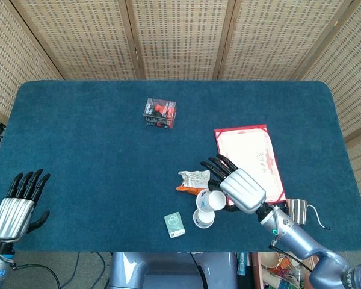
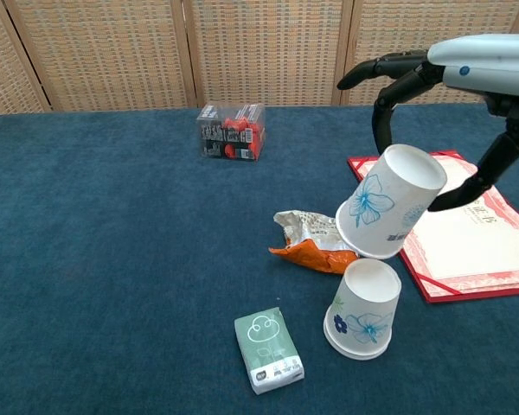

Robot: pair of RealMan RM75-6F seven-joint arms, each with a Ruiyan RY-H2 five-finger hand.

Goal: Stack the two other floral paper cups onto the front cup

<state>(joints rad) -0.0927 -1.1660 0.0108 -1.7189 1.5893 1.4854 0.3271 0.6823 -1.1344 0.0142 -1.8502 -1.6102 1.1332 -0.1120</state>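
Two floral paper cups show, both upside down, white tapered paper with blue flower prints. The front cup [image 2: 361,310] stands rim-down on the carpet near the table's near edge, at about 5 o'clock from the middle of the table [image 1: 84,150]. The second, the held cup [image 2: 389,213], is tilted in the air just above and slightly behind the front cup, its wide rim toward 8 o'clock in the chest view; whether the two touch I cannot tell. A third cup is not visible in either view.

The right hand [image 1: 240,189], with a ribbed silvery back and black fingers [image 2: 382,121], grips the held cup, dark fingers curving behind it and a thumb against its side. The left hand [image 1: 12,214], of the same build, hovers at the table's near-left corner at 8 o'clock, fingers straight and lying side by side, thumb out, holding nothing.

One crumpled snack wrapper [image 2: 318,239], silvery with an orange edge, lies just behind the front cup at 11 o'clock from it. One small green tissue pack [image 2: 268,349], a soft rectangle with a cloud print, lies at 8 o'clock from the front cup. One clear box [image 2: 232,132] with red and black contents sits toward the far side at 12 o'clock. One flat red-bordered certificate folder [image 2: 489,251] lies at 3 o'clock. The table surface is a deep blue, felt-like cloth with rounded corners.

One small metal cup [image 1: 296,210] with a thin wire handle sits on the table near its near-right corner.
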